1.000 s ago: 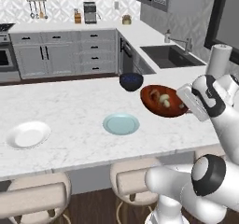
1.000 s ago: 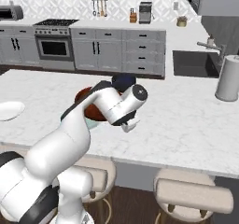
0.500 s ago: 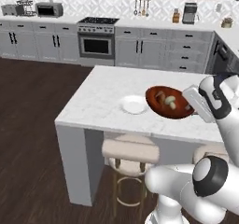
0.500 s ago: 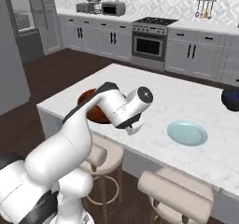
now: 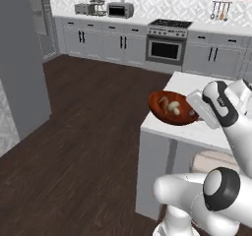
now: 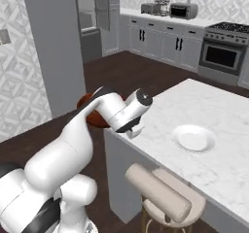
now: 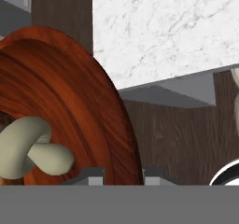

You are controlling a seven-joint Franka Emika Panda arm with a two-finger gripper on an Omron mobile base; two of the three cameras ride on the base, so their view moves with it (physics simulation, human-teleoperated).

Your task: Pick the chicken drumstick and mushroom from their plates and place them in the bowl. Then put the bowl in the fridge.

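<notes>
Left base view: the arm comes up from five o'clock and the gripper (image 5: 196, 108) has the bowl (image 5: 170, 107) by its rim at the three o'clock side, jaws clamped on the edge. The bowl hangs in the air over the near corner of the island (image 5: 197, 127), its nine o'clock half out past the marble edge, above the dark floor (image 5: 88, 127). Inside it sits the mushroom (image 5: 174, 105), pale against the red-brown wood, with a smaller tan piece at its nine o'clock that may be the drumstick; I cannot tell for sure. At nine o'clock a tall grey slab (image 5: 22, 63) stands well apart from the bowl. Far at twelve o'clock, the oven (image 5: 166, 47) is set in the grey cabinets.

Right base view now: the arm sweeps up from seven o'clock, and the bowl (image 6: 95, 114) peeks out behind the forearm, mostly hidden. The white plate (image 6: 194, 137) lies flat on the island (image 6: 228, 125) at three o'clock, well apart from the bowl. A stool (image 6: 160, 193) is tucked in at five o'clock.

Hand view: the bowl (image 7: 70, 106) looms large at nine o'clock, rim running right down between the fingertips (image 7: 95, 175), pinched tight. The mushroom (image 7: 28, 146) rests in the bowl at eight o'clock, cap and stem plain to see. Marble countertop (image 7: 163, 27) spreads at one o'clock, floor below it.
</notes>
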